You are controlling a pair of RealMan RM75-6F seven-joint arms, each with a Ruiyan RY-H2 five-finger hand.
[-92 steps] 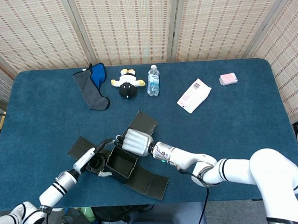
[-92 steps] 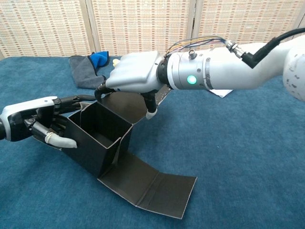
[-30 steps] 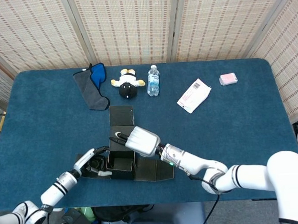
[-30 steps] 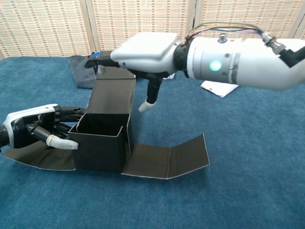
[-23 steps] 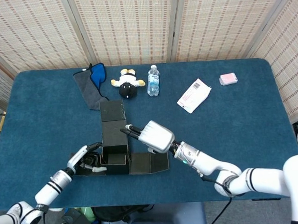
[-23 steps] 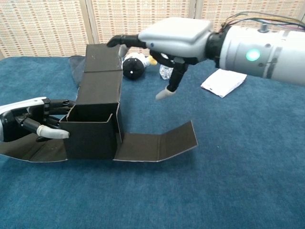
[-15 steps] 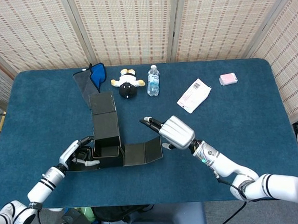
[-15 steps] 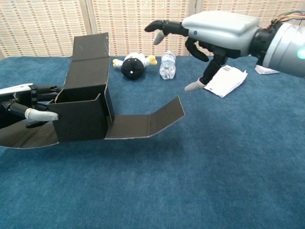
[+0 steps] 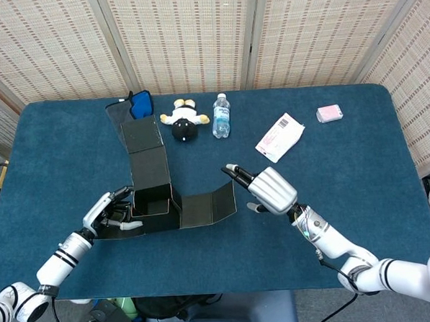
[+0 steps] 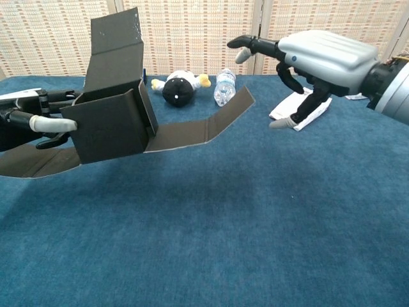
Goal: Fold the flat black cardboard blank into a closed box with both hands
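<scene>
The black cardboard box [image 9: 154, 205] [image 10: 108, 133] is partly folded, with four walls up and an open top. A tall lid flap [image 9: 146, 156] [image 10: 116, 39] stands up at its far side. A creased side flap [image 9: 206, 205] [image 10: 199, 123] sticks out to the right, and another flap [image 10: 30, 162] spreads under my left hand. My left hand [image 9: 112, 212] [image 10: 32, 121] grips the box's left wall, thumb across the front. My right hand [image 9: 268, 188] [image 10: 314, 56] hovers open to the right of the side flap, touching nothing.
Along the far edge lie a grey and blue cloth [image 9: 131, 112], a plush toy [image 9: 183, 121] [image 10: 177, 87], a water bottle [image 9: 221, 116] [image 10: 224, 87], a white packet [image 9: 279, 137] [image 10: 289, 113] and a small pink item [image 9: 329, 113]. A woven screen stands behind the blue table [image 9: 359, 168].
My right hand has let go of the tall flap and drawn back to the right, fingers spread. The box has swung round and shifted left in my left hand, sitting higher in the chest view.
</scene>
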